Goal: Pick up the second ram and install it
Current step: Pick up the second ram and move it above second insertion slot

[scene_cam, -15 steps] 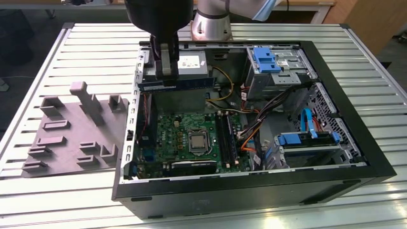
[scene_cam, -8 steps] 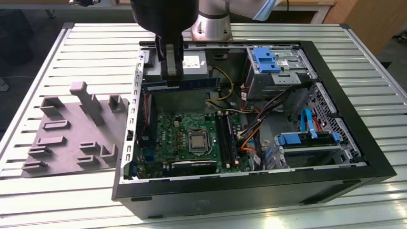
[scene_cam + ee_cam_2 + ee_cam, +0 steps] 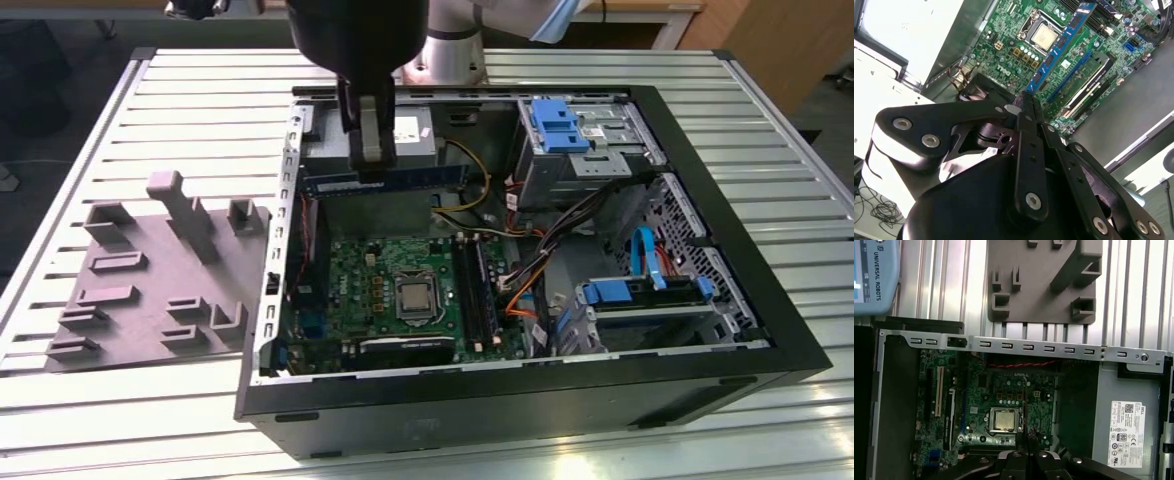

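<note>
gripper (image 3: 372, 168) clamped on second ram (image 3: 416, 178) over open computer case (image 3: 507, 400) | risk: stick tilts (thin-edge grip), misses memory slot (image 3: 475, 290)

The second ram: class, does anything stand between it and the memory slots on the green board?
Nothing visible does. The gripper holds the second ram in the air over the open case, and the memory slots lie uncovered. The cables run beside the slots, on the exterior view's right, not over them.
</note>
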Action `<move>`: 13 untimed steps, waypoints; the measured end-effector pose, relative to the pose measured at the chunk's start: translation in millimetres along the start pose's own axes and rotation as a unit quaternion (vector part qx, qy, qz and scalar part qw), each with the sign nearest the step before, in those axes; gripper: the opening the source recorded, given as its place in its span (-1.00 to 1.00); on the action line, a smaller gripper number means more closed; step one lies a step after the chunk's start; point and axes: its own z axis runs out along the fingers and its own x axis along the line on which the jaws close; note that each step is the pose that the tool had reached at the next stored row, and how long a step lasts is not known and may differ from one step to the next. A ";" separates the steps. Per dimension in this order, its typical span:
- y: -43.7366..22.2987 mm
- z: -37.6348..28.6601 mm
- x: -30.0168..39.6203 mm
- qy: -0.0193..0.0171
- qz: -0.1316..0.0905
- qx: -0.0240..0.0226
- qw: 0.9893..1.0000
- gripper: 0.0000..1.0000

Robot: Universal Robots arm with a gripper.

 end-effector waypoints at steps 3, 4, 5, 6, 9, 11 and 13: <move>-1.5 0.8 0.1 0.000 0.000 0.000 1.000 -0.77; -2.0 1.1 0.2 0.000 0.000 0.000 1.000 -0.77; -2.4 1.5 0.3 0.000 0.000 0.000 1.000 -0.77; -2.8 1.9 0.3 0.000 0.000 0.000 1.000 -0.77; -4.2 3.1 0.5 0.000 0.000 0.000 1.000 -0.77; -5.0 4.0 0.6 0.000 0.000 0.000 1.000 -0.77; -5.8 5.1 0.7 0.000 0.000 0.000 1.000 -0.77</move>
